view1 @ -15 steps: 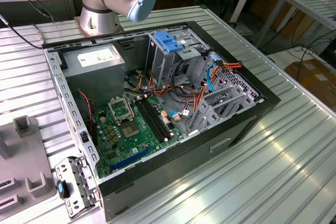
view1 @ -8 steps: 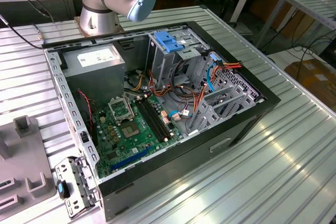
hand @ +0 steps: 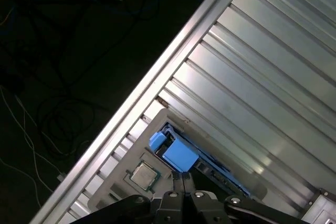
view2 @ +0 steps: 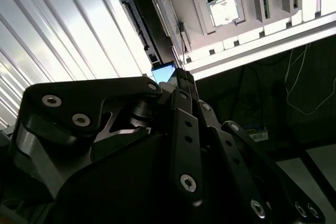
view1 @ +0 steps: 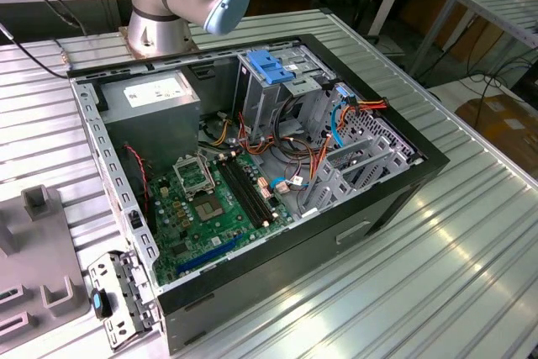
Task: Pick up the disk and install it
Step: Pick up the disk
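Note:
The disk [hand: 207, 167] stands on edge in a grey fixture [hand: 123, 174], seen edge-on as a dark strip with blue plastic rails and a blue end piece [hand: 177, 153]. In the second wrist view the disk [view2: 140, 22] runs away from the fingers. My gripper [hand: 181, 178] is shut, its two thin fingertips [view2: 182, 77] pressed together with nothing between them. They line up with the disk's blue end; I cannot tell how far above it they are. In the exterior view a metal piece with a blue part [view1: 118, 296], likely a bracket of the case, stands by the case's near corner.
The open computer case [view1: 395, 182] holds a motherboard [view1: 210, 199], a drive cage with a light-blue latch [view1: 271, 69], a grey power supply [view1: 155, 94] and loose cables. A processor chip [hand: 144, 176] lies in the fixture beside the disk. The ribbed metal table [view1: 420, 275] ends close to the fixture.

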Robot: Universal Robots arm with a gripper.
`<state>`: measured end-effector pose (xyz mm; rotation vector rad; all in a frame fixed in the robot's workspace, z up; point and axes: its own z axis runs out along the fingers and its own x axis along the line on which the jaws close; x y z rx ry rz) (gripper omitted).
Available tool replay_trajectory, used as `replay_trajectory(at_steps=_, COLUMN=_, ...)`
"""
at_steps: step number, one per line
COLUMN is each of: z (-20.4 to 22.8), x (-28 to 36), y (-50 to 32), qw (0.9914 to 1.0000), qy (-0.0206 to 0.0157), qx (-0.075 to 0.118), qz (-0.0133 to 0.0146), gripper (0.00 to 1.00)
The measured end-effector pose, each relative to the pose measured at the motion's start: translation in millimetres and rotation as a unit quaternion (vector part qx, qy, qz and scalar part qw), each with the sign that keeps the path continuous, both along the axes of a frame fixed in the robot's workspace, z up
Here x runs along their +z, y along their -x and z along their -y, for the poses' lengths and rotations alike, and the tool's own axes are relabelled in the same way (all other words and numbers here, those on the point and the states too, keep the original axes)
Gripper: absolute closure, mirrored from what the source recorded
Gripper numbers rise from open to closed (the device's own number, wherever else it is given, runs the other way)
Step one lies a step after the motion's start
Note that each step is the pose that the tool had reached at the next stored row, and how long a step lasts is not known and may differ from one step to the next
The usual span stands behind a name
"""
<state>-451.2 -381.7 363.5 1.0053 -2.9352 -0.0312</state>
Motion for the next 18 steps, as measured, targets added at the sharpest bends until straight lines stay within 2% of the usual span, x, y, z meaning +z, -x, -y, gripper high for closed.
replay_trajectory(at_steps=4, z=0.1, x=0.0, y=0.0, qw=0.99998, qy=0.0000, qx=0.007, qz=0.0000, gripper=0.89)
replay_trajectory(at_steps=8, z=0.0, x=0.0, y=0.0, qw=0.99974, qy=0.0000, qx=0.023, qz=0.0000, gripper=0.89)
replay_trajectory(at_steps=11, z=0.0, x=0.0, y=0.0, qw=0.99912, qy=0.0000, qx=0.042, qz=0.0000, gripper=0.89)
replay_trajectory(at_steps=14, z=0.0, x=0.0, y=0.0, qw=0.99706, qy=0.0000, qx=0.077, qz=0.0000, gripper=0.89)
replay_trajectory(at_steps=16, z=0.0, x=0.0, y=0.0, qw=0.99608, qy=0.0000, qx=0.089, qz=0.0000, gripper=0.89)
replay_trajectory(at_steps=18, z=0.0, x=0.0, y=0.0, qw=0.99460, qy=0.0000, qx=0.104, qz=0.0000, gripper=0.89)
